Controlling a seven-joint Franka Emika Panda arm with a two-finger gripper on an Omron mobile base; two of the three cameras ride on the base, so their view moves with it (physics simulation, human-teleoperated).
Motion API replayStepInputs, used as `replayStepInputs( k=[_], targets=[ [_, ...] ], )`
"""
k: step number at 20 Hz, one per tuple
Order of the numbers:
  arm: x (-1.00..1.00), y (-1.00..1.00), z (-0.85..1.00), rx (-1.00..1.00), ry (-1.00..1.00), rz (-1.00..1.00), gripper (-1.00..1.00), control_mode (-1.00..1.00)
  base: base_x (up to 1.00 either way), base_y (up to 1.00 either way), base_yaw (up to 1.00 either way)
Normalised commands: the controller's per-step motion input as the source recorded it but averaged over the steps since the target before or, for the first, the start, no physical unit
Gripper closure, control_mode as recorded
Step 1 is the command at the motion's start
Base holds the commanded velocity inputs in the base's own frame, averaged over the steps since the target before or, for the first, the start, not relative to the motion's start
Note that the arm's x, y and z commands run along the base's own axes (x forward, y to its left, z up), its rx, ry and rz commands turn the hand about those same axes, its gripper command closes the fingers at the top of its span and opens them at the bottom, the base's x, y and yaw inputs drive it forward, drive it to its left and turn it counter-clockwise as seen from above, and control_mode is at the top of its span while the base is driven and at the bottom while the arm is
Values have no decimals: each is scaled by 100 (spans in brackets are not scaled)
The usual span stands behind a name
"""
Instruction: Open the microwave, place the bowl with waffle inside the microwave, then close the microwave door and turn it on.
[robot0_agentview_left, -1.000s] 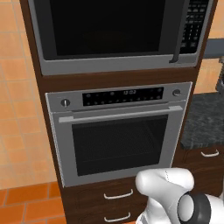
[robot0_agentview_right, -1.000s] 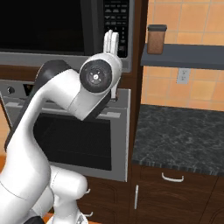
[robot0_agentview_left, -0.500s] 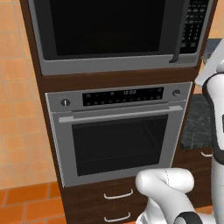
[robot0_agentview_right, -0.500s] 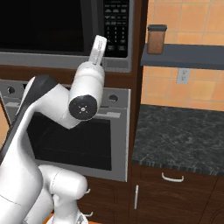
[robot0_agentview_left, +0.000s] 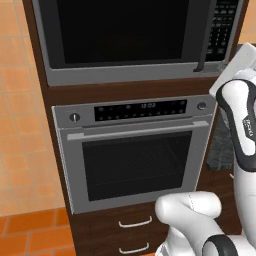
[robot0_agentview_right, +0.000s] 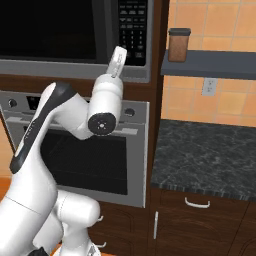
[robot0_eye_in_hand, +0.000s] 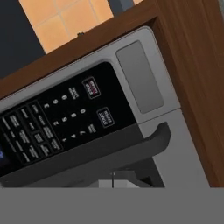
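The microwave (robot0_agentview_left: 130, 40) is built into the dark wood cabinet column above the silver oven (robot0_agentview_left: 135, 150). The microwave door (robot0_agentview_left: 120, 30) is fully shut, flush with the grey frame. The black glass shows no contents in any view, so what the cavity holds cannot be told.

The dark vertical handle (robot0_agentview_left: 206, 37) runs along the right edge of the door, just beside the black button keypad (robot0_agentview_right: 132, 30). In the hand view the keypad (robot0_eye_in_hand: 52, 118) lies rolled to one side, with the handle (robot0_eye_in_hand: 109, 148) crossing below it and a blank grey panel (robot0_eye_in_hand: 140, 76) at the frame's end.

The hand (robot0_agentview_right: 118, 61) is raised in front of the lower part of the keypad, near the microwave's bottom trim. Its fingers are pressed together with no gap, and nothing is gripped between them. Whether the fingertips touch the microwave front is uncertain from these angles.

The oven door is shut; its mesh window shows a dark interior with faint racks.

Right of the column, a wall shelf (robot0_agentview_right: 210, 65) carries a brown canister (robot0_agentview_right: 178, 44) with a dark lid, standing upright. Its contents are not discernible. Below lies the dark speckled surface (robot0_agentview_right: 210, 155), over cabinet doors with pale handles.
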Motion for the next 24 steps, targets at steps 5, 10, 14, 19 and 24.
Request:
replayStepInputs(
  k=[5,10,14,19,24],
  targets=[
    [14,-16,5,3,0,3,100,-100,0,0,0],
    [32,-5,10,2,0,0,100,-100,0,0,0],
    [40,0,7,0,0,0,100,-100,0,0,0],
    [27,0,0,0,-1,3,100,-100,0,0,0],
    [32,-12,0,1,0,4,100,-100,0,0,0]
  ],
)
